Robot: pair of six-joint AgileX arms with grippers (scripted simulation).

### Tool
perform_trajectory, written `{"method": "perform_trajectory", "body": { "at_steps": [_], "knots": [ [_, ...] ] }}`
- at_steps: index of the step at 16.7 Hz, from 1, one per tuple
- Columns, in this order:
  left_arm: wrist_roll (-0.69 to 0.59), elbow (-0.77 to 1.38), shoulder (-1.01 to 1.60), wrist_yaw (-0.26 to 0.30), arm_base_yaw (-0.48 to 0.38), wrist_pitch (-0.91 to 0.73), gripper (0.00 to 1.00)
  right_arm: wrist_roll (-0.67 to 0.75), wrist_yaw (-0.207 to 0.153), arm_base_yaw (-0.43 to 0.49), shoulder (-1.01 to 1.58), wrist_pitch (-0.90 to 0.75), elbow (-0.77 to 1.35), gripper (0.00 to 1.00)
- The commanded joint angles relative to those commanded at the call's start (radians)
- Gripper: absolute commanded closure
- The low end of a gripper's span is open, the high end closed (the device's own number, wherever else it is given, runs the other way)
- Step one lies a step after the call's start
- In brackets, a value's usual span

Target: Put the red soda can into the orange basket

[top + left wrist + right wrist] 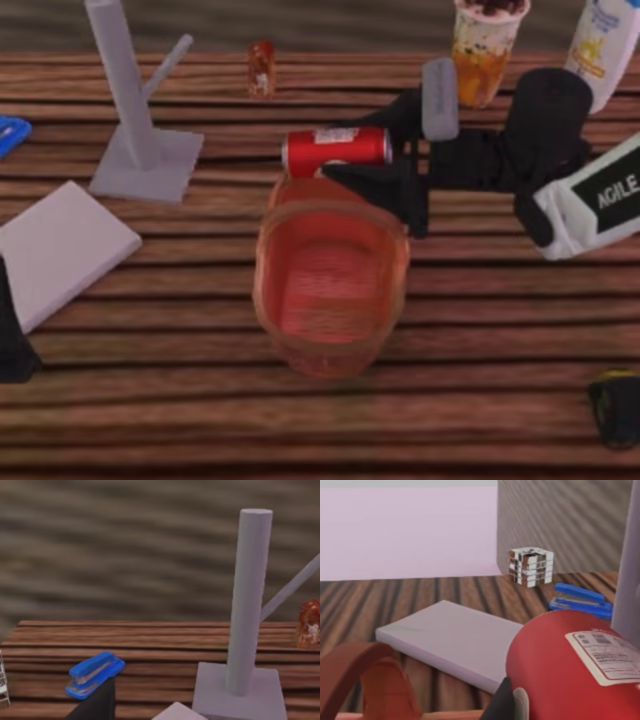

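The red soda can point(335, 150) lies on its side in the air over the far rim of the orange basket point(272, 300). My right gripper point(387, 150) is shut on the can's right end, reaching in from the right. In the right wrist view the can point(560, 675) fills the near corner, one finger pad point(521, 706) pressed against it, and the basket's handle point(350, 672) arches at the lower left. The basket stands upright mid-table with nothing inside it. My left gripper point(12, 345) is parked at the table's left edge.
A grey stand point(135, 120), white block point(60, 245) and blue stapler point(8, 132) sit at the left. The small reddish-brown bottle point(262, 68) is at the back. A dessert cup point(487, 45) and white bottle point(605, 40) stand back right. A black-yellow object point(615, 405) lies front right.
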Motion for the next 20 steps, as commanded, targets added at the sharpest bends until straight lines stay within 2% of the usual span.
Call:
{"method": "perform_trajectory", "body": {
  "at_steps": [10,20],
  "knots": [
    [0.0,0.0,0.0,0.0,0.0,0.0,0.0,0.0,0.0,0.0,0.0,0.0,0.0,0.02],
    [0.0,0.0,0.0,0.0,0.0,0.0,0.0,0.0,0.0,-0.004,-0.001,0.0,0.001,0.0]
  ]
}}
